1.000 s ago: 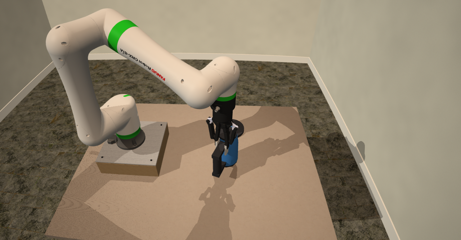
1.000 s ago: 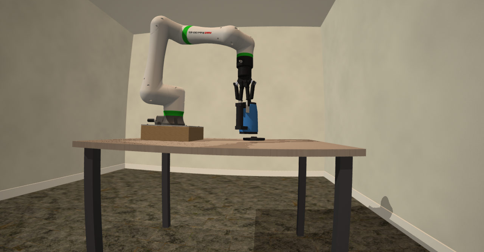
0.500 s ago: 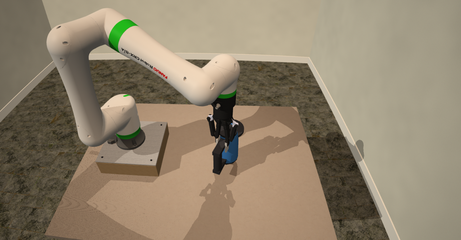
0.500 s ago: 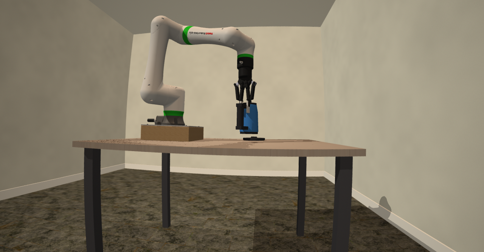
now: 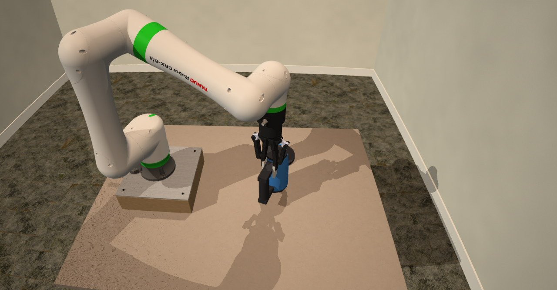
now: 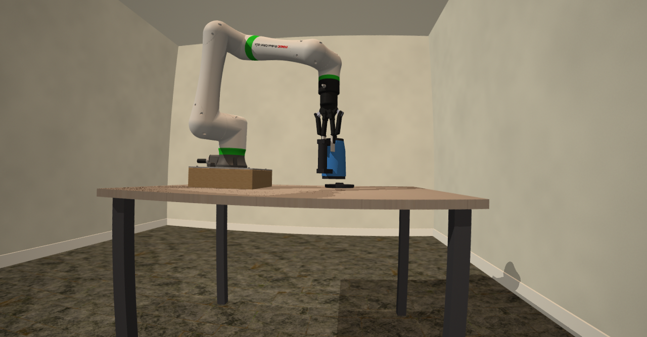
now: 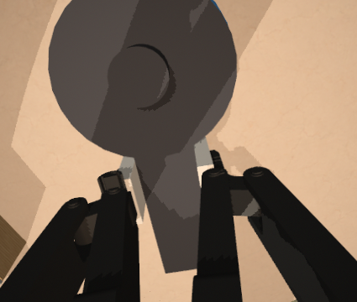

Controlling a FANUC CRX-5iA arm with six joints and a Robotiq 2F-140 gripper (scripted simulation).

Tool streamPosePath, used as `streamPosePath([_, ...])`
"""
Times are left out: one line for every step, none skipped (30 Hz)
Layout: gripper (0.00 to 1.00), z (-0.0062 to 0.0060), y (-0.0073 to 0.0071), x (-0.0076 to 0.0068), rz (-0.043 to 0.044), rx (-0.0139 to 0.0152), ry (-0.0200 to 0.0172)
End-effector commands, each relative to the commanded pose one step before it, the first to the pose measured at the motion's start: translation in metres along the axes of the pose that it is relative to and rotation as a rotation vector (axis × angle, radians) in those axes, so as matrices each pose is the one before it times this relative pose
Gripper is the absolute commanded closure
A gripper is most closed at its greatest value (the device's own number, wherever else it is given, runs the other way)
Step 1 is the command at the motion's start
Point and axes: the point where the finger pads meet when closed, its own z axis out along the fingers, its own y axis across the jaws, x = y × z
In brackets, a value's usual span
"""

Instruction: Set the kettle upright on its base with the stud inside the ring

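Observation:
The blue kettle (image 5: 279,174) hangs upright in the air, with its black handle (image 5: 265,187) toward the front. My gripper (image 5: 269,168) is shut on the top of the handle, pointing straight down. In the side view the kettle (image 6: 336,158) is a short way above the flat black base (image 6: 339,185), about over it and apart from it. The base (image 5: 290,155) is mostly hidden behind the kettle in the high view. The stud and the ring are hidden.
The arm's wooden mounting block (image 5: 161,181) stands at the table's left side. The room's walls are well beyond the table's right and far edges.

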Motion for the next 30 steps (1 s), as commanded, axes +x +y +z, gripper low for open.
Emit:
streamPosePath([1.00, -0.00021, -0.00325, 0.01240, 0.00033, -0.00046, -0.00031])
streamPosePath([1.00, 0.00000, -0.00088, 0.00302, 0.00000, 0.00000, 0.00000])
streamPosePath([1.00, 0.00000, -0.00087, 0.00307, 0.00000, 0.00000, 0.00000])
streamPosePath([1.00, 0.00000, 0.00000, 0.00000, 0.00000, 0.00000, 0.00000])
streamPosePath([1.00, 0.00000, 0.00000, 0.00000, 0.00000, 0.00000, 0.00000])
streamPosePath([1.00, 0.00000, -0.00089, 0.00312, 0.00000, 0.00000, 0.00000])
streamPosePath([1.00, 0.00000, -0.00092, 0.00316, 0.00000, 0.00000, 0.00000])
streamPosePath([1.00, 0.00000, -0.00091, 0.00320, 0.00000, 0.00000, 0.00000])
streamPosePath([1.00, 0.00000, -0.00092, 0.00324, 0.00000, 0.00000, 0.00000])
streamPosePath([1.00, 0.00000, -0.00096, 0.00328, 0.00000, 0.00000, 0.00000])
streamPosePath([1.00, 0.00000, -0.00094, 0.00331, 0.00000, 0.00000, 0.00000])
streamPosePath([1.00, 0.00000, -0.00096, 0.00334, 0.00000, 0.00000, 0.00000])
streamPosePath([1.00, 0.00000, -0.00099, 0.00337, 0.00000, 0.00000, 0.00000])
streamPosePath([1.00, 0.00000, -0.00095, 0.00340, 0.00000, 0.00000, 0.00000])
streamPosePath([1.00, 0.00000, -0.00098, 0.00342, 0.00000, 0.00000, 0.00000])
streamPosePath([1.00, 0.00000, -0.00100, 0.00344, 0.00000, 0.00000, 0.00000])
streamPosePath([1.00, 0.00000, -0.00097, 0.00346, 0.00000, 0.00000, 0.00000])
streamPosePath([1.00, 0.00000, -0.00101, 0.00347, 0.00000, 0.00000, 0.00000])
streamPosePath([1.00, 0.00000, -0.00100, 0.00348, 0.00000, 0.00000, 0.00000])
streamPosePath([1.00, 0.00000, -0.00099, 0.00349, 0.00000, 0.00000, 0.00000])
streamPosePath([1.00, 0.00000, 0.00000, 0.00000, 0.00000, 0.00000, 0.00000])
streamPosePath([1.00, 0.00000, 0.00000, 0.00000, 0.00000, 0.00000, 0.00000])
streamPosePath([1.00, 0.00000, -0.00102, 0.00349, 0.00000, 0.00000, 0.00000])
streamPosePath([1.00, 0.00000, -0.00099, 0.00350, 0.00000, 0.00000, 0.00000])
streamPosePath([1.00, 0.00000, -0.00100, 0.00350, 0.00000, 0.00000, 0.00000])
streamPosePath([1.00, 0.00000, -0.00102, 0.00349, 0.00000, 0.00000, 0.00000])
streamPosePath([1.00, 0.00000, -0.00098, 0.00349, 0.00000, 0.00000, 0.00000])
streamPosePath([1.00, 0.00000, -0.00101, 0.00348, 0.00000, 0.00000, 0.00000])
streamPosePath([1.00, 0.00000, -0.00100, 0.00347, 0.00000, 0.00000, 0.00000])
streamPosePath([1.00, 0.00000, -0.00098, 0.00346, 0.00000, 0.00000, 0.00000])
